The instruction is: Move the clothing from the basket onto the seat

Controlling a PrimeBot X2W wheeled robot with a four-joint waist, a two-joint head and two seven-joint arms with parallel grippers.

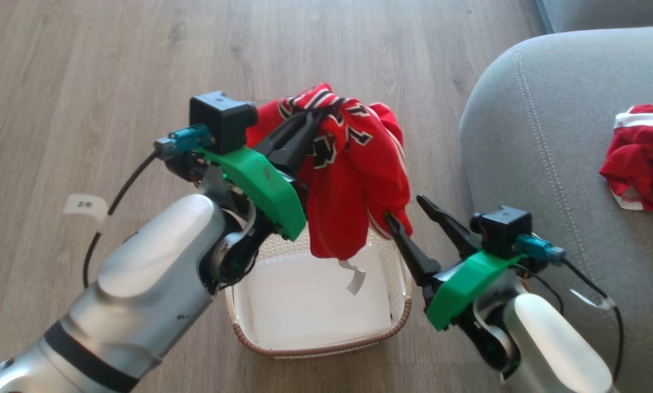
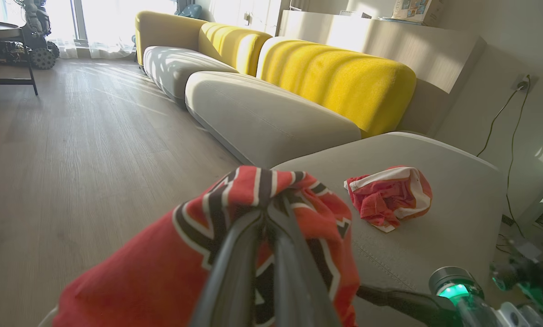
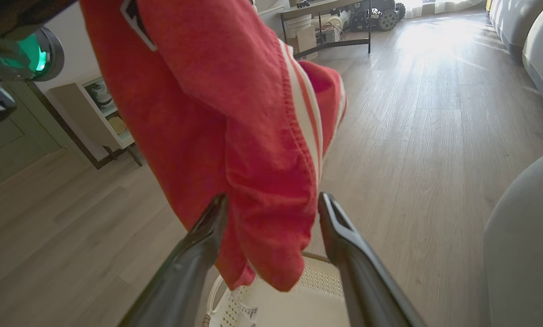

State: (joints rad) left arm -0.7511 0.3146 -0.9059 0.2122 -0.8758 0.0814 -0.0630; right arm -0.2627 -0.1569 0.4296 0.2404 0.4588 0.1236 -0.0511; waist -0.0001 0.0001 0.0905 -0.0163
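Head view first: the grey seat [image 1: 550,164] fills the right side, with wooden floor [image 1: 86,82] everywhere else. The cream basket [image 1: 315,349] sits on the floor just beside the seat's rounded edge. Above the basket hangs the red jersey [image 1: 348,180], lifted by the left gripper [image 1: 318,115], whose fingers are pinched tight on a bunched fold near the lettering. A second red garment [image 1: 640,155] already lies crumpled on the seat, well apart from the edge.

The jersey looks light, soft and completely limp. It drapes in long folds and its low end dangles over the basket's opening. A pinch on a thick gathered fold, as here, seems the safest hold, since a single thin layer could slide out. The right gripper [image 1: 403,207] stands wide open at the drooping hem. In the right wrist view the cloth hangs between its spread fingers [image 3: 208,236], ungripped.

Little blocks the way to the seat. I'd watch the trailing hem and its small white label [image 1: 355,278], which might catch on the rim.
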